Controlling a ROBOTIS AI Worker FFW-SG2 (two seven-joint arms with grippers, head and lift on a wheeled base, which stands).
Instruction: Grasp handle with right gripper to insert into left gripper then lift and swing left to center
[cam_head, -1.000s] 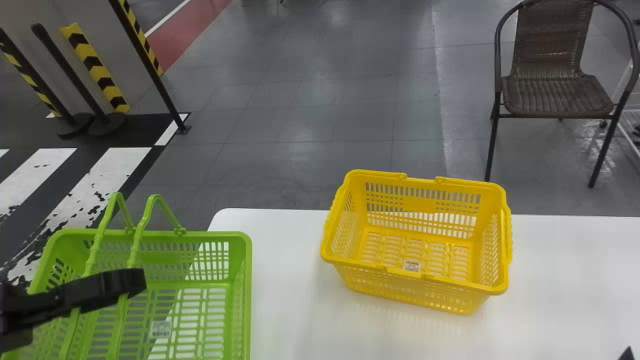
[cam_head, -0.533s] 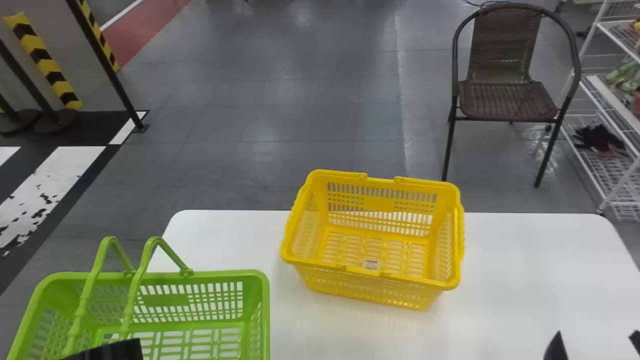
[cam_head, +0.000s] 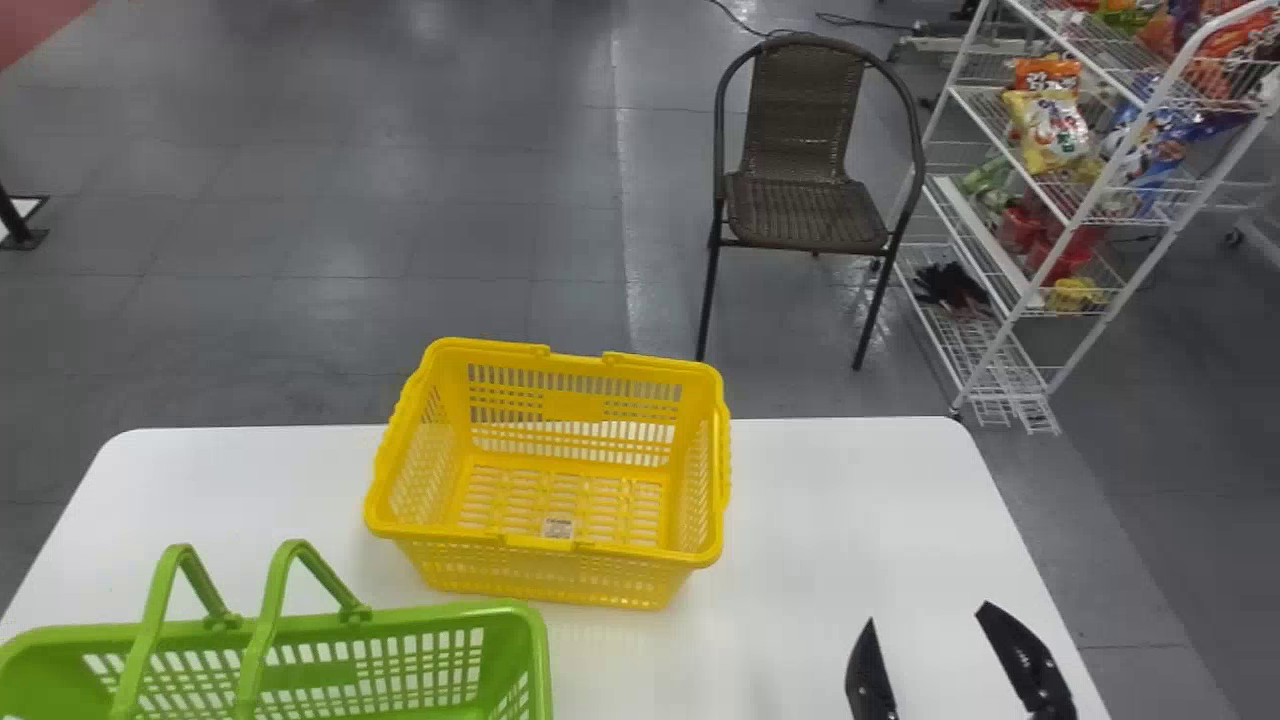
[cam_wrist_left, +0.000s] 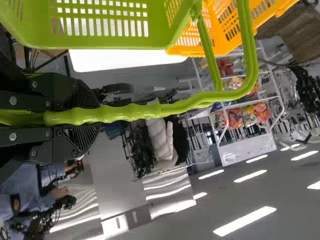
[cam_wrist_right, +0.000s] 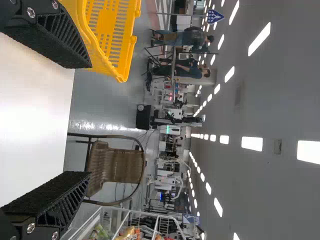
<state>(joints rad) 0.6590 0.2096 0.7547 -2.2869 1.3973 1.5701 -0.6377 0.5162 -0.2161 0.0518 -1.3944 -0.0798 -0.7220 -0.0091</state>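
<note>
The right gripper is at the lower right of the head view, over the white table, its two fingers apart with nothing between them. In the right wrist view the right gripper is likewise open. The green basket is at the lower left, with its two handles raised. In the left wrist view the left gripper is shut on the green handles, which run out from its fingers to the basket.
A yellow basket stands on the table behind and right of the green one. Beyond the table are a brown chair and a white wire rack with snack bags.
The head view has swung to the right, bringing the rack and both right fingers into sight. Against the table and yellow basket, the green basket has shifted right and nearer; the left gripper has left the head view.
</note>
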